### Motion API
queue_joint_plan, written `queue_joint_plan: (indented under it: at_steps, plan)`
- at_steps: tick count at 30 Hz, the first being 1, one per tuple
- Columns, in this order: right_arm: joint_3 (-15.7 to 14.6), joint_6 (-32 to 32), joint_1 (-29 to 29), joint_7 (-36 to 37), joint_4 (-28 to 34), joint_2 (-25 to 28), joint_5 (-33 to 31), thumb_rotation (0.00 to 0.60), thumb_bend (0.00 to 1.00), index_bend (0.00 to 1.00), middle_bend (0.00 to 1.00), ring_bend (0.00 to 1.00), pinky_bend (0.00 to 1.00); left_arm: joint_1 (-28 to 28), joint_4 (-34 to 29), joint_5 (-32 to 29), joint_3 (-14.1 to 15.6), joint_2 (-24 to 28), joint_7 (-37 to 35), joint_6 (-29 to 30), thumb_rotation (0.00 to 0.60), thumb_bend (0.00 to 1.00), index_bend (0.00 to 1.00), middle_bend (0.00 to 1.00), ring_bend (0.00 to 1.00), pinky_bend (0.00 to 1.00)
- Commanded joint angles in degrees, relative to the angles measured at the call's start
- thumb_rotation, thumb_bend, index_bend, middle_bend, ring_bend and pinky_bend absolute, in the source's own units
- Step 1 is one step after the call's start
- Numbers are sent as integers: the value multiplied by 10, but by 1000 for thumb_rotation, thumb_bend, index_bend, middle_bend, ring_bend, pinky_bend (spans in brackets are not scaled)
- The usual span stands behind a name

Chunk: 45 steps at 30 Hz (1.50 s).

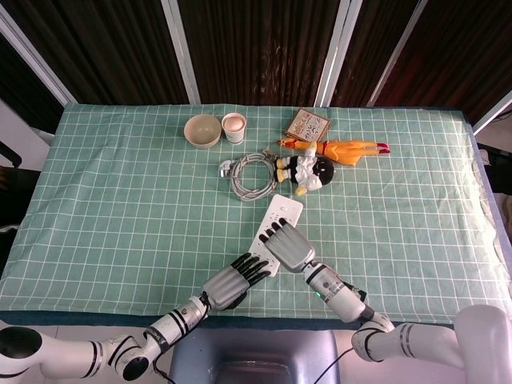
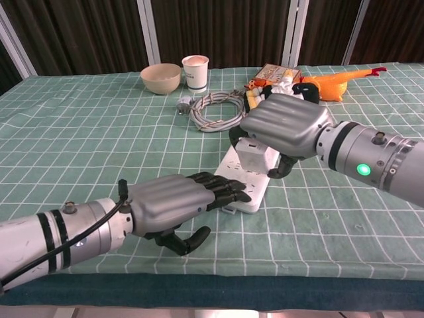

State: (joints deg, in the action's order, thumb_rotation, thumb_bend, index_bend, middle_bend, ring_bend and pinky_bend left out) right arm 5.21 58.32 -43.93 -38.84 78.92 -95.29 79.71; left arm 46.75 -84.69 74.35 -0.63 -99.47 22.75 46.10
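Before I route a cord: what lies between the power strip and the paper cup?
The coiled grey cable with its plug lies between power strip and paper cup, plain in the head view.

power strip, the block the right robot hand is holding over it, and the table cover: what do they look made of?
Power strip: looks like hard white plastic, smooth with a slight sheen.
White block held by the right robot hand: probably moulded plastic too, matte with crisp edges; likely a plug adapter.
Table cover: woven cloth, green with a white grid; it wrinkles softly.

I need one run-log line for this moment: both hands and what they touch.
left hand: fingertips on white plastic power strip | right hand: holds small white plug block over strip
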Motion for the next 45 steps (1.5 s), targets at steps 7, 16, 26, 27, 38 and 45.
queue_joint_plan:
  at_steps: [7,16,26,27,38,45]
  plan:
    - [-13,56,18,73,-6,8,62,600,396,881,608,453,505,-4,-16,20,-6,15,-27,18,600,650,0,0,0,0]
    - [-27,108,52,70,56,100,100,600,396,880,608,453,505,-12,-67,58,-12,54,-52,54,600,651,0,0,0,0]
    - [-89,108,116,-47,42,205,104,600,396,852,608,462,505,-23,-93,80,-19,104,-92,83,600,609,0,0,0,0]
    - [-93,102,119,-62,30,204,102,600,396,851,608,468,505,-25,-90,82,-19,105,-97,86,600,598,0,0,0,0]
    - [-92,16,129,-120,-43,155,41,600,351,384,363,218,329,-34,-54,85,-11,104,-136,85,600,548,0,0,0,0]
    - [-78,32,141,-101,21,184,26,600,216,22,138,37,181,-48,-59,104,-3,124,-161,104,600,530,0,0,0,0]
